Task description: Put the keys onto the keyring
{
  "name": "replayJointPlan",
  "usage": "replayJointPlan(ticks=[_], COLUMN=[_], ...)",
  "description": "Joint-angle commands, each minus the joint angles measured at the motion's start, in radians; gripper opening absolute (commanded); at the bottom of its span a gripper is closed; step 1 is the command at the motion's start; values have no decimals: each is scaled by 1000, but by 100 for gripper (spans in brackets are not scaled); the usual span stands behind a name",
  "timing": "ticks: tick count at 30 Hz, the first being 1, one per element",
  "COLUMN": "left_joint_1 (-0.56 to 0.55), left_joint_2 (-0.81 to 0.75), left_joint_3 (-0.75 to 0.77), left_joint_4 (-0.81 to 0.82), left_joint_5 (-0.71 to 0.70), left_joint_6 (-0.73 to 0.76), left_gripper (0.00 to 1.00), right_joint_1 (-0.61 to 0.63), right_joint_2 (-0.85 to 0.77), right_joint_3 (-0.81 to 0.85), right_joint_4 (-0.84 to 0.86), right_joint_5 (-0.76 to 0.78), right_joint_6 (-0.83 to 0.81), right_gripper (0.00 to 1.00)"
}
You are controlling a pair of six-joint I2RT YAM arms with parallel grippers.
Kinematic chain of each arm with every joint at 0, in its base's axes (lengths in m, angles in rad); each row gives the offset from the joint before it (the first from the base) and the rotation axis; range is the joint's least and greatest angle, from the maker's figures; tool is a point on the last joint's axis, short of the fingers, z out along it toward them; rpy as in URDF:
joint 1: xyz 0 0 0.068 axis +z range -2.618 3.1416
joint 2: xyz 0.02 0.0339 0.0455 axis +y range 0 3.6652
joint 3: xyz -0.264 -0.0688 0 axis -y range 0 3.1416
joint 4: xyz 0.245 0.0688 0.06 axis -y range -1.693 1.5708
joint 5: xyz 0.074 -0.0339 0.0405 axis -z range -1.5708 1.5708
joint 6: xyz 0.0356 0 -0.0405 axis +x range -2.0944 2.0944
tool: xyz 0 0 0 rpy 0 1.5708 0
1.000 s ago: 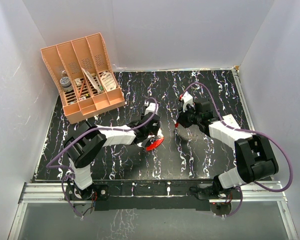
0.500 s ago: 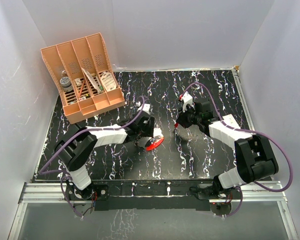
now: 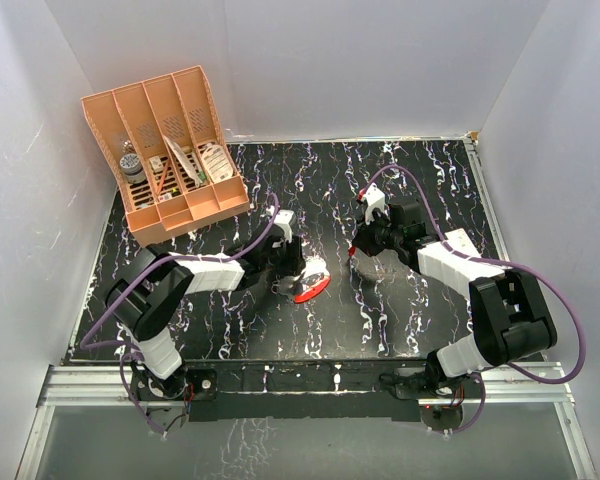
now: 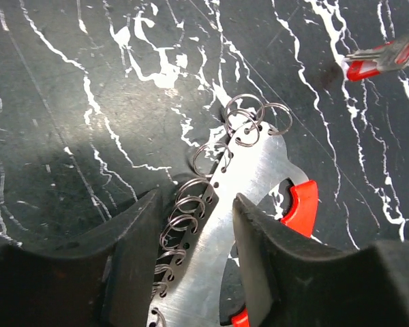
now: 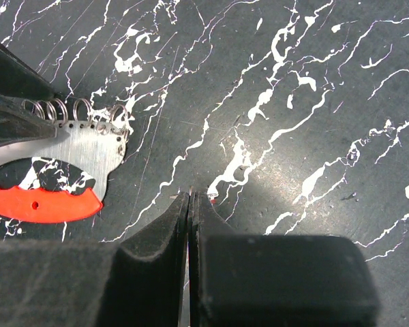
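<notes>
The keyring point(image 4: 259, 177) is straddled on the table point(image 3: 420, 180) by the parted jaws of the left gripper point(image 4: 198, 204) — whether it is clamped cannot be told — while the keys point(image 4: 380, 59) are pinched in the closed right gripper point(image 5: 191, 199) nearby.

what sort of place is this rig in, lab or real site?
Probably a lab test cell: white walls box in a marbled black table, the left arm and right arm mount on an aluminium rail, with an orange organizer.
</notes>
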Motion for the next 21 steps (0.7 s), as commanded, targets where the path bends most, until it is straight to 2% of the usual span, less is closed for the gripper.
replayJointPlan(ticks=[1, 4, 9, 12, 21], left_joint_1=[-2, -2, 0, 5, 30], left_joint_2=[19, 20, 2, -1, 27], left_joint_3=[-16, -28, -25, 1, 63], left_joint_4=[58, 65, 43, 3, -46], left_joint_5=[66, 61, 24, 10, 39], left_joint_6=[7, 2, 18, 54, 87], left_gripper=[38, 16, 4, 0, 0], right_joint_1=[-6, -6, -7, -4, 87], right_joint_2=[-13, -10, -10, -12, 1], right_joint_3=[8, 9, 9, 9, 13], right_joint_4=[45, 43, 37, 31, -27], right_joint_5=[-15, -20, -45, -62, -45], right_joint_6=[1, 1, -5, -7, -33], right_gripper=[0, 0, 0, 0, 0])
